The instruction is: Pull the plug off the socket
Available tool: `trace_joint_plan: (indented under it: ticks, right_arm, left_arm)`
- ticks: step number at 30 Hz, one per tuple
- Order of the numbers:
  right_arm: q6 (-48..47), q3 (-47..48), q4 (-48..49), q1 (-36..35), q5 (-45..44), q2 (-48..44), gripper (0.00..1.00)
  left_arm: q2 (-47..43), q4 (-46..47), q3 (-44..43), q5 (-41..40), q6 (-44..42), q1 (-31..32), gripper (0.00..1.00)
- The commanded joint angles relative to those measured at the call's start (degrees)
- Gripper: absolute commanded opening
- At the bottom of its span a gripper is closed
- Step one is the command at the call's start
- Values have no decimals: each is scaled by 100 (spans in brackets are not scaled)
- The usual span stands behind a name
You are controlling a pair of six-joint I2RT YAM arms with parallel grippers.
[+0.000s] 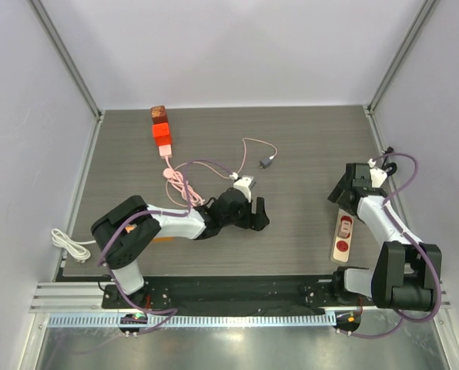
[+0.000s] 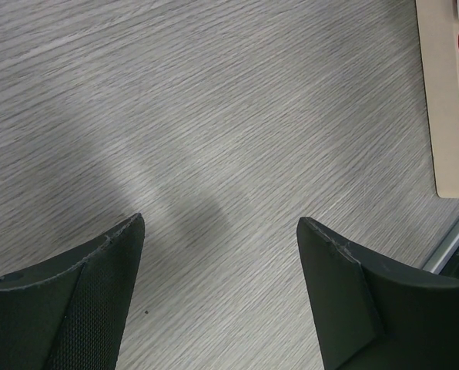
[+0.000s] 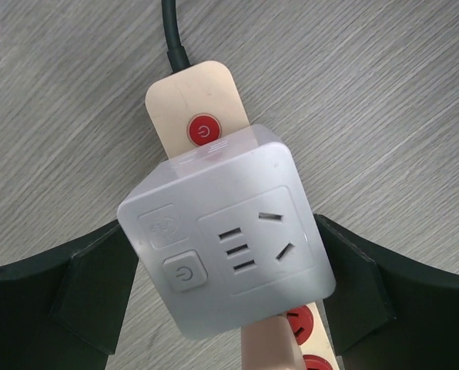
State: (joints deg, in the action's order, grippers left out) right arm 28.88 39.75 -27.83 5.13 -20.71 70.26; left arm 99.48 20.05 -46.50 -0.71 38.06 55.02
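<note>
The plug (image 3: pixel 226 247) is a white cube adapter with a power button, seated on a beige power strip (image 3: pixel 185 96), the socket. The strip has a red switch and a black cord (image 3: pixel 172 31). My right gripper (image 3: pixel 223 223) straddles the cube, and its dark fingers (image 3: pixel 98 285) press both sides with no gap showing. From above, the right gripper (image 1: pixel 354 187) covers the cube at the far end of the strip (image 1: pixel 343 237). My left gripper (image 2: pixel 220 223) is open over bare table, with the strip's end (image 2: pixel 449 100) to its right.
A dark grey plug with a thin cable and pink coiled cord (image 1: pixel 179 183) lies just beyond the left gripper (image 1: pixel 252 212). Red blocks (image 1: pixel 161 131) sit at the back left. A white cable (image 1: pixel 70 244) lies at the left edge. Walls enclose the table.
</note>
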Motion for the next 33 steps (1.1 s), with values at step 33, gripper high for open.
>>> trace_joint_plan:
  ticks: [33]
  right_arm:
    - [1901, 77, 947, -1382, 673, 858, 63]
  left_arm:
    - [-482, 280, 176, -412, -317, 26, 77]
